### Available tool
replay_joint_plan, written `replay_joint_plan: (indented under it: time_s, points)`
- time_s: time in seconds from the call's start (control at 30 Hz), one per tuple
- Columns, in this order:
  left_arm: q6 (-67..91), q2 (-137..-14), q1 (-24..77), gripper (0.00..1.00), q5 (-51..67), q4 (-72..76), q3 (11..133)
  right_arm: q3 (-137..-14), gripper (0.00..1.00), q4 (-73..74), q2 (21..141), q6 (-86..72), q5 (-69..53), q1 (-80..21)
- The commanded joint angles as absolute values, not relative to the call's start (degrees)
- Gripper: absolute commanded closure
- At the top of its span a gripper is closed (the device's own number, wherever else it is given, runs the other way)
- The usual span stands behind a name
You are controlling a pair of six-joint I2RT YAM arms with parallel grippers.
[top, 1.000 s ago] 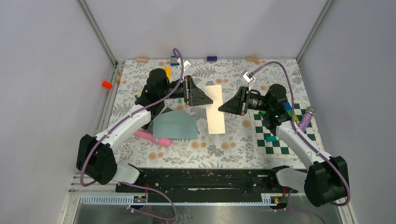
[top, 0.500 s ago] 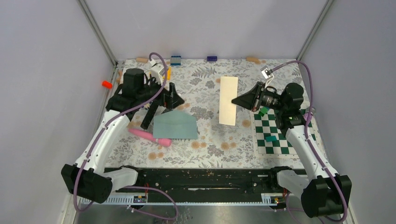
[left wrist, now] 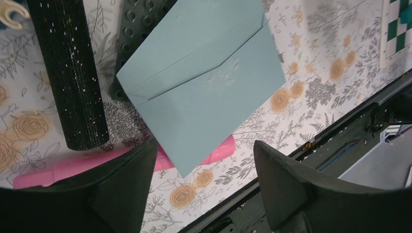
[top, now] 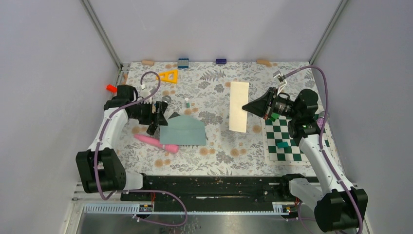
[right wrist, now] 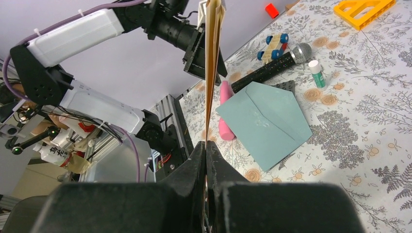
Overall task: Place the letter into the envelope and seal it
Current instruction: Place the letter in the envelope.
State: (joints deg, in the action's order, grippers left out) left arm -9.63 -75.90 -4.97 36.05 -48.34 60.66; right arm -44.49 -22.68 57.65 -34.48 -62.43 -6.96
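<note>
The teal-grey envelope (top: 182,130) lies flat left of centre, its triangular flap folded out toward the back. In the left wrist view the envelope (left wrist: 204,82) lies below and ahead of my left gripper (left wrist: 204,189), whose jaws stand wide open with nothing between them. From above, the left gripper (top: 163,117) hovers at the envelope's left edge. The cream letter (top: 238,106) hangs in the air right of centre, held by my right gripper (top: 249,107). In the right wrist view the letter (right wrist: 212,58) shows edge-on, pinched in the shut right gripper (right wrist: 206,145), with the envelope (right wrist: 265,121) beyond it.
A black glitter microphone (left wrist: 68,73) and a pink stick (top: 156,143) lie by the envelope's left side, a dark grey mat (left wrist: 136,29) partly under it. A chessboard mat (top: 292,141) with small blocks lies right. An orange triangle (top: 168,75) and a small bottle (top: 187,103) are behind.
My left arm pulled back from the centre to the left and came down beside the envelope. The right gripper carried the letter right and toward the back, then nearly stopped.
</note>
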Motion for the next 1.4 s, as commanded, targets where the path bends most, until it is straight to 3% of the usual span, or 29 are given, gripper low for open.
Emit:
replay_joint_plan:
  time_s: [0.0, 0.17, 0.5, 0.93, 1.23, 1.37]
  points:
    - [-13.5, -79.4, -6.9, 0.29, 39.3, -50.3, 59.7, -44.3, 1.0, -23.8, 56.1, -33.1, -62.7, -6.8]
    - [-12.8, -83.2, -7.1, 0.35, 36.6, -50.2, 58.5, -44.2, 1.0, -23.9, 56.3, -32.8, -62.8, -6.8]
    - [-9.5, -88.2, -7.6, 0.33, 30.7, -49.2, 59.7, -44.2, 1.0, -23.9, 56.2, -32.6, -63.0, -6.8]
    - [-9.6, -92.2, -7.6, 0.35, 37.3, -49.3, 60.5, -44.5, 1.0, -23.9, 56.3, -32.8, -63.2, -6.8]
    - [-10.2, -95.1, -7.7, 0.53, 39.9, -50.1, 61.3, -44.5, 1.0, -24.6, 56.4, -33.5, -63.4, -6.8]
    - [-10.7, -94.6, -7.9, 0.76, 40.8, -50.3, 61.2, -44.6, 1.0, -24.9, 56.3, -33.8, -63.5, -6.8]
